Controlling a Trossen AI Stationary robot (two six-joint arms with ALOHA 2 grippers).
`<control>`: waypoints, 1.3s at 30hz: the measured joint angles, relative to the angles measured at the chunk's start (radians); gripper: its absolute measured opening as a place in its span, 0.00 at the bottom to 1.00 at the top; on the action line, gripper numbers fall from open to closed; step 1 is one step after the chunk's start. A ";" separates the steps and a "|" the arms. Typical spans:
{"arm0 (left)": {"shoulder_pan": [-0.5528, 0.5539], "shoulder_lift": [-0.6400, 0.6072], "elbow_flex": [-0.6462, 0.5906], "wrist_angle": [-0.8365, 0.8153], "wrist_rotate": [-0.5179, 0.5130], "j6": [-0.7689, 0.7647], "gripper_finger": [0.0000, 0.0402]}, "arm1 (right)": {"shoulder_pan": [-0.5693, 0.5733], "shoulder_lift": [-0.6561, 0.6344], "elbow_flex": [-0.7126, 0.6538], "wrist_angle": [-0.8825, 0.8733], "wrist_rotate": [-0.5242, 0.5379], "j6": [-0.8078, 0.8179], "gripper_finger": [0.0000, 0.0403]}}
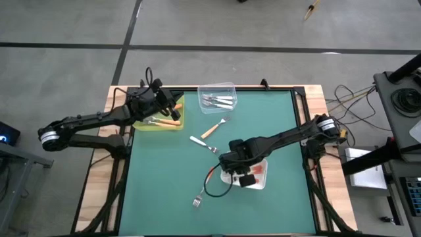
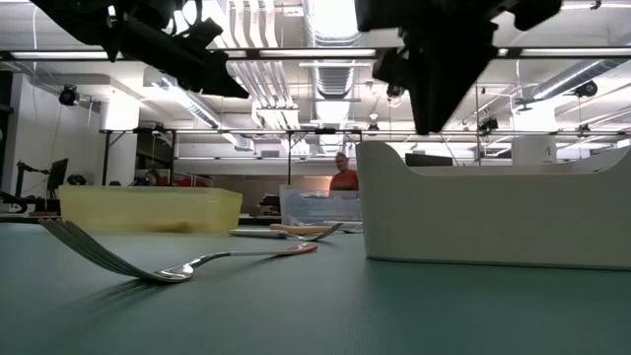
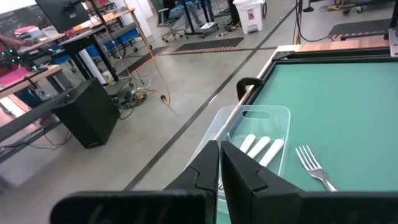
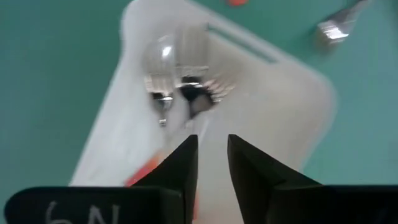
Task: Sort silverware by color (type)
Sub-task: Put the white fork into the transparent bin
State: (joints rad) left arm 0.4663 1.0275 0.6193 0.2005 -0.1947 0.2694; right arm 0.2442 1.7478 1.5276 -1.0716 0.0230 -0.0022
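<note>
High view: white-handled forks in clear tray, orange-handled forks in yellow tray.

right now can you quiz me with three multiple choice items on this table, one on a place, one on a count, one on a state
1. Where is the right gripper?
A. over the white tray
B. over the clear tray
C. off the table

2. How many forks lie loose on the green mat, outside any tray?
A. one
B. three
C. six

3. How do the right gripper's fingers stand?
A. clamped on a fork
B. shut tight on nothing
C. slightly apart, holding nothing

Answers:
1. A: the high view shows it above the white tray near the table's front, with fork heads in the tray below it in the right wrist view.
2. B: the tan-handled fork, the white-handled fork and the fork at the front lie on the mat.
3. C: the right wrist view shows a gap between the fingers with nothing in it.
</note>
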 joint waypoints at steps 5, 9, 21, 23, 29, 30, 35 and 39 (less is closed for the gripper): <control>-0.002 0.000 0.000 -0.001 0.002 -0.052 0.00 | -0.016 -0.070 -0.002 0.006 0.130 -0.029 0.14; -0.021 0.000 0.000 -0.009 0.002 -0.127 0.00 | -0.039 -0.144 -0.039 0.069 0.164 -0.108 0.09; -0.291 0.002 0.000 -0.159 0.004 -0.271 0.00 | -0.143 -0.442 -0.429 0.631 0.163 -0.383 0.02; -0.334 0.002 0.000 -0.158 0.004 -0.284 0.00 | -0.154 -0.485 -0.493 0.733 0.163 -0.413 0.02; -0.407 0.002 0.000 -0.118 0.004 -0.399 0.00 | -0.159 -0.597 -0.639 0.956 0.161 -0.550 0.02; -0.411 0.002 0.000 -0.113 0.004 -0.419 0.00 | -0.159 -0.614 -0.659 0.993 0.160 -0.572 0.02; -0.415 0.002 0.000 -0.088 0.003 -0.515 0.00 | -0.158 -0.689 -0.762 1.199 0.159 -0.655 0.02; -0.429 0.025 0.000 -0.073 0.003 -0.542 0.00 | -0.160 -0.734 -0.801 1.247 0.160 -0.672 0.02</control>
State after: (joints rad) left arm 0.0378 1.0523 0.6193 0.1270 -0.1913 -0.2727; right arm 0.0845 1.0137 0.7263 0.1754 0.1829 -0.6739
